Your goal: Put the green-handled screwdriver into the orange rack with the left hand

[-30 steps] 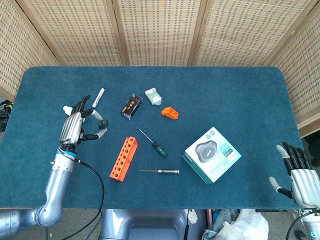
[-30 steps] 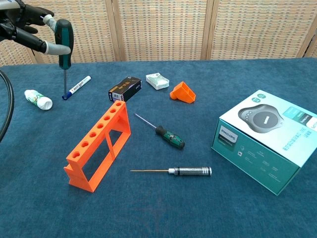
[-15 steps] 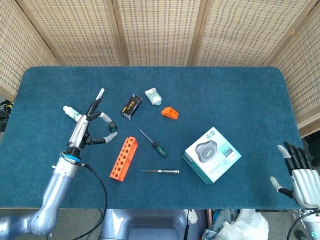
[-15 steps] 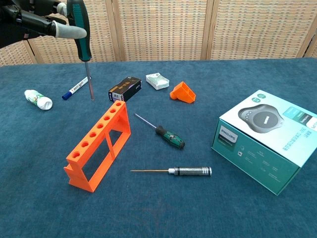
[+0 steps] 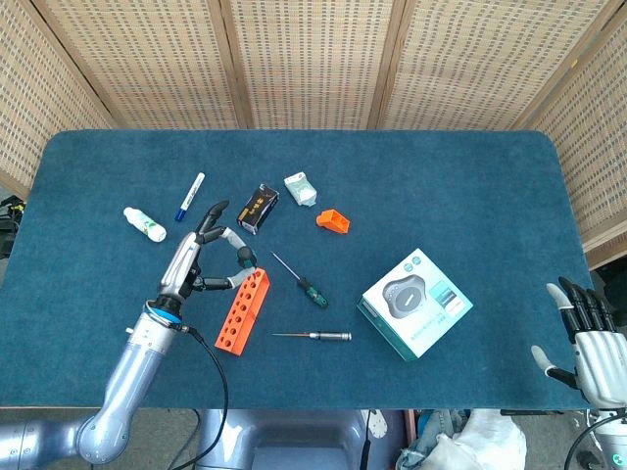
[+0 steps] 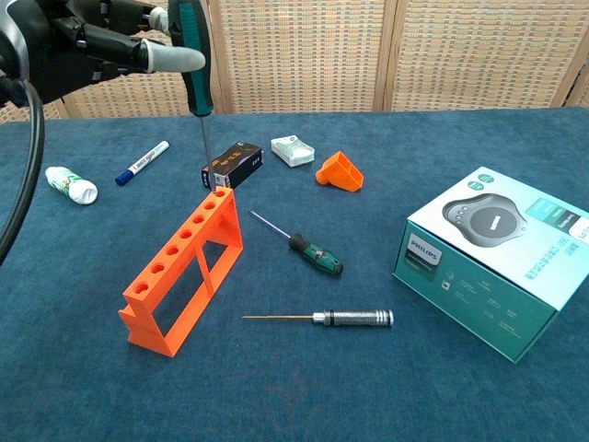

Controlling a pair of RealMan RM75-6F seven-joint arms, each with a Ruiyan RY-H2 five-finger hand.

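Our left hand (image 6: 110, 41) pinches the green-handled screwdriver (image 6: 195, 51) upright, its tip just above the orange rack (image 6: 179, 267) at its far end hole. Our right hand (image 5: 596, 338) rests open-fingered, well apart at the worktop's edge. Beyond, a box (image 6: 492, 253) reads "PHILIPS".

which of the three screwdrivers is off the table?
The teal-handled screwdriver, held upright by the left robot hand over the orange rack; the other two lie flat.

Blue table (image 5: 470, 186), orange rack (image 5: 242, 309), boxed speaker (image 5: 415, 303), marker (image 5: 189, 196)
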